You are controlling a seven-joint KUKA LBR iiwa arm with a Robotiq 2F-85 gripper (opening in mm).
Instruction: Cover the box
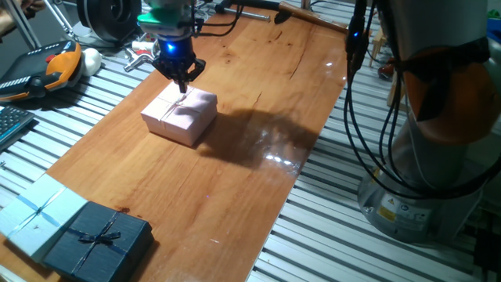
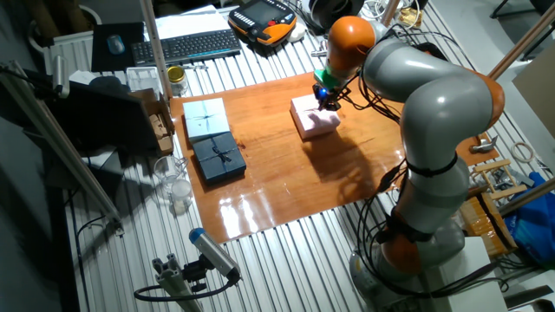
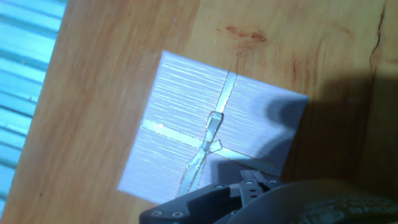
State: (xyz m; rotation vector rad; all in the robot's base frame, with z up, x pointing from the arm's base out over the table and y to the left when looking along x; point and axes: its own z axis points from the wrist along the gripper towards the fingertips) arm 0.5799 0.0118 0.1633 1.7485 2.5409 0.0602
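Hand (image 1: 183, 84) over lidded box (image 1: 180, 114), grip unclear | navy box (image 1: 99, 239) well apart

In the hand view only a dark slice of the two-finger pincer (image 3: 230, 198) shows along the bottom edge, so whether its fingers are parted or closed cannot be told. Its shadow darkens one corner of the small square pale-pink lidded cardboard box (image 3: 186, 130). The lid hides the box's inside. In one fixed view the light blue ribboned gift box (image 1: 35, 215) is cut by the left edge, and the dark navy box with a bow (image 1: 98, 239) by the bottom edge.
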